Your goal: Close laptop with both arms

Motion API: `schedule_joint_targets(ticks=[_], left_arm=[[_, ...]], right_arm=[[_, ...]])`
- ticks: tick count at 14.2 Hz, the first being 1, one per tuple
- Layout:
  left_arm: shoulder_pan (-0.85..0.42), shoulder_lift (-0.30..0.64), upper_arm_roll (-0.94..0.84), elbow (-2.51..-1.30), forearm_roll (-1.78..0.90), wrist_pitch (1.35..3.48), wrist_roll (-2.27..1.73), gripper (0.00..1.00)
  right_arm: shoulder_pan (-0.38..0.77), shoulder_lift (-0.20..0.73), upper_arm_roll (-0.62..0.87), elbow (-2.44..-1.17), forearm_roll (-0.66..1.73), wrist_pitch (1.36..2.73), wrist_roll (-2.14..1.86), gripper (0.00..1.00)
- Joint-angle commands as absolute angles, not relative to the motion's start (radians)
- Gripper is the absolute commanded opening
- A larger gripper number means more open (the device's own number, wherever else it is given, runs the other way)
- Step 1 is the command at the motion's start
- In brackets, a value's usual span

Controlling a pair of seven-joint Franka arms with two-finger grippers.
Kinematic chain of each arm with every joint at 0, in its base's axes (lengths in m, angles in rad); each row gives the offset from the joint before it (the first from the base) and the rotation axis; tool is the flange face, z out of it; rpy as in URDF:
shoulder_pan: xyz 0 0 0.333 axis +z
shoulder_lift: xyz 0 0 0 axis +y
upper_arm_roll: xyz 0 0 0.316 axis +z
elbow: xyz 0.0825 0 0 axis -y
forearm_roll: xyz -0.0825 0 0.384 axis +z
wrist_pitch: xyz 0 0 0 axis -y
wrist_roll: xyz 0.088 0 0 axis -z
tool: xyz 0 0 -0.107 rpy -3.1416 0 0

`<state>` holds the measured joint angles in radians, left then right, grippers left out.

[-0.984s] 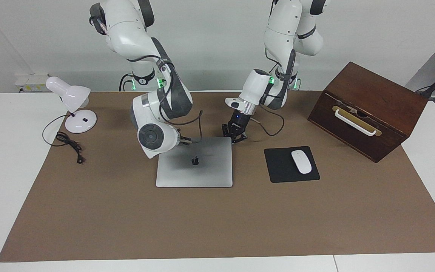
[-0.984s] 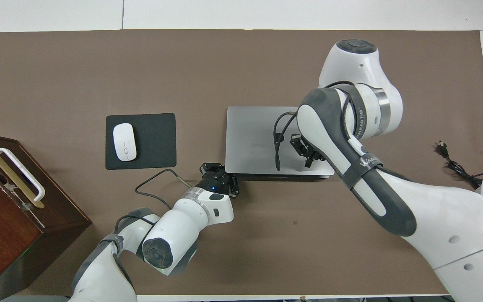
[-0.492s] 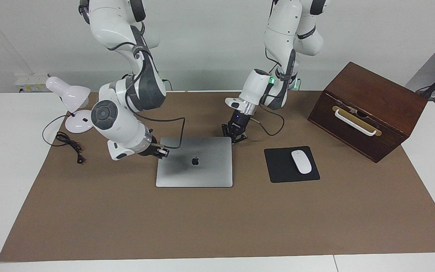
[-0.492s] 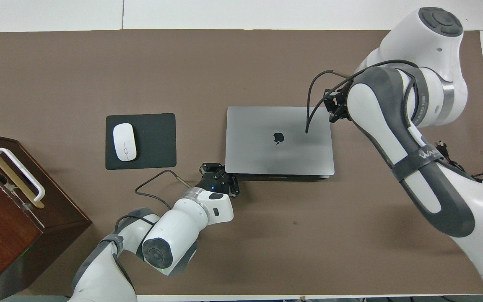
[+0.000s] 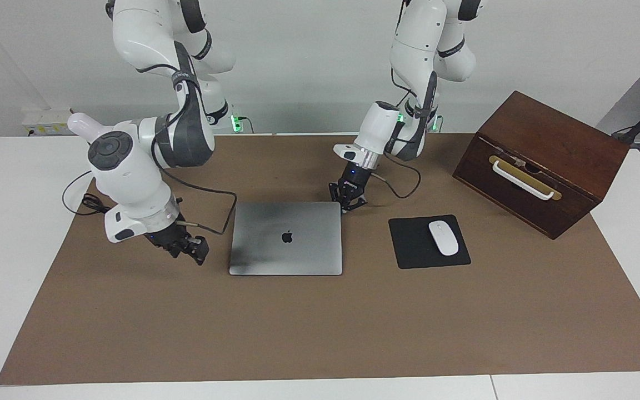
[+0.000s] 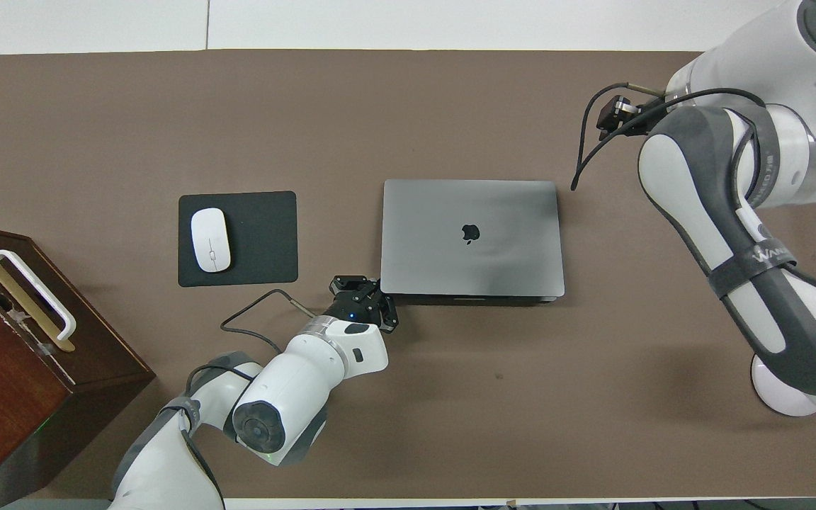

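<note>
on the mat, laptop [image 5: 285, 238] lies shut; my left gripper [image 5: 348, 199] at its 1 o'clock corner, right gripper [image 5: 186, 248] at 9 o'clock; can't tell either grip.

We see bright, even light from above, soft shadows under the arms on the brown mat [image 5: 320, 328], a dull sheen on the laptop [image 5: 286, 238] lid, and sharp focus everywhere.

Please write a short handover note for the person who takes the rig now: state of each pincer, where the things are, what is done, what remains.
Left pincer: low at the laptop's corner nearest the robots, toward the mouse pad; contact unclear.
Right pincer: holds nothing, over the bare brown mat beside the laptop, toward the right arm's end.
Laptop: lid flat down, logo up, mid-table.
Done: laptop closed.
Left: only drawing both arms away, it seems.
</note>
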<state>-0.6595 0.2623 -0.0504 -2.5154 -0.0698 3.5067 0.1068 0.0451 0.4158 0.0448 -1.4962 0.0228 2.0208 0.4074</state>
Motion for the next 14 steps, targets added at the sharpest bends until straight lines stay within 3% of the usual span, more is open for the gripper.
schedule_joint_targets(ticks=[1, 9, 12, 14], left_arm=[[-0.638, 0.181, -0.043, -2.572, -0.078, 3.372, 0.109, 0.0], [-0.54, -0.227, -0.038, -2.516, -0.078, 2.658, 0.103, 0.0], [-0.479, -0.296, -0.037, -2.398, -0.078, 2.395, 0.101, 0.0], [-0.439, -0.296, -0.035, -2.317, -0.077, 2.266, 0.095, 0.0]], right_arm=[[0.032, 0.379, 0.057, -1.508, -0.084, 2.043, 0.38, 1.0], [0.046, 0.377, 0.069, -1.531, -0.098, 2.167, 0.321, 1.0], [0.046, 0.374, 0.063, -1.513, -0.115, 2.145, 0.275, 1.0], [0.046, 0.364, 0.064, -1.438, -0.127, 2.045, 0.268, 1.0]])
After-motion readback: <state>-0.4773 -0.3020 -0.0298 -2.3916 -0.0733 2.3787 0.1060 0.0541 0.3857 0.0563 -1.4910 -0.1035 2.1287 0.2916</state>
